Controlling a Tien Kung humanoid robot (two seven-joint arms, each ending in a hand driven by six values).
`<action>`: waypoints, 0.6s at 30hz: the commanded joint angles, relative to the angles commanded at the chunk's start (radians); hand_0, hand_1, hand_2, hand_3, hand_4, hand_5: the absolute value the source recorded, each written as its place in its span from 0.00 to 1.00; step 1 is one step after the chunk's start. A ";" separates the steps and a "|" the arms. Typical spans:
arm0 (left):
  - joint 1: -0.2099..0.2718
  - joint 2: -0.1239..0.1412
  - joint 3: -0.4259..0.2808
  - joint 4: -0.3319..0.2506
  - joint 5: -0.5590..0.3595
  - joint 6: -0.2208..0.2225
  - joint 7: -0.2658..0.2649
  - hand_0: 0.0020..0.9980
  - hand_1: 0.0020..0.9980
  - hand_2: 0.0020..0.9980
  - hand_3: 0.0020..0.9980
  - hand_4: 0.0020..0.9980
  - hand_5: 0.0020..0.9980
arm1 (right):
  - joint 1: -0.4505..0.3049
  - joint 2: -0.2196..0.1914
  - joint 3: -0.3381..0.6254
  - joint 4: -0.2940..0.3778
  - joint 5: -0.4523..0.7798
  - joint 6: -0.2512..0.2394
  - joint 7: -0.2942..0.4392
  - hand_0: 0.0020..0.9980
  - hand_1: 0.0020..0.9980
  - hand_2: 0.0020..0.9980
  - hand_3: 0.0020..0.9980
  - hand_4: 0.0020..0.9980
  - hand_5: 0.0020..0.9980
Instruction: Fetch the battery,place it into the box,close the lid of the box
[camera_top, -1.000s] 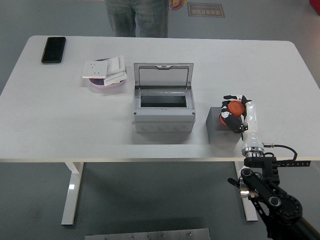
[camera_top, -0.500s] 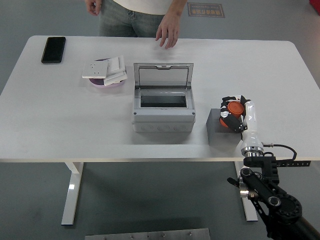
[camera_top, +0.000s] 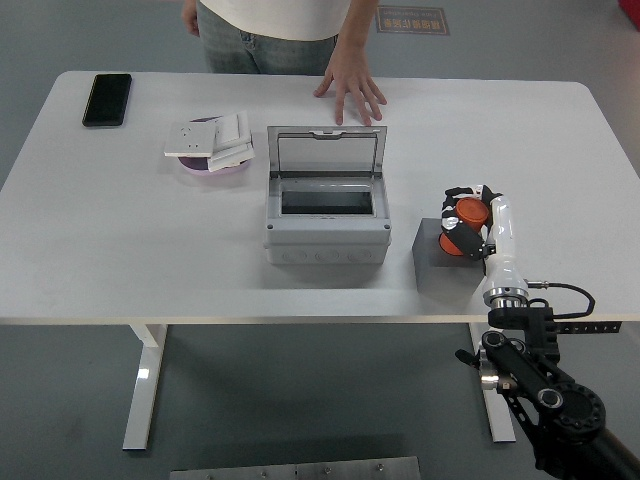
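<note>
Fetching: my right hand (camera_top: 468, 222) is clamped on the orange battery (camera_top: 466, 226).
It sits over the grey block (camera_top: 440, 268), right of the open box (camera_top: 325, 215); next I must lift and carry it left, into the box.

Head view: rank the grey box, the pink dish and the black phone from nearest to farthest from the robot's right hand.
Measured from the right hand, which grips the orange battery:
1. Grey box, just to its left, lid open.
2. Pink dish, farther left, toward the far side.
3. Black phone, far-left corner.
</note>
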 joint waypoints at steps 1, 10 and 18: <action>0.000 0.000 0.000 0.000 0.000 0.000 0.000 0.59 0.76 0.69 0.60 0.73 0.22 | 0.001 -0.001 0.000 0.001 -0.001 0.000 -0.001 0.47 0.34 0.41 0.40 0.45 0.00; 0.001 0.001 -0.002 0.000 0.001 0.001 -0.002 0.59 0.76 0.70 0.60 0.74 0.23 | 0.015 -0.014 -0.003 0.033 -0.010 0.002 -0.022 0.44 0.33 0.38 0.35 0.40 0.00; 0.003 0.002 0.000 0.001 -0.005 0.000 -0.005 0.59 0.76 0.71 0.60 0.75 0.23 | 0.048 -0.042 -0.016 0.075 -0.090 0.005 -0.090 0.41 0.33 0.37 0.34 0.41 0.00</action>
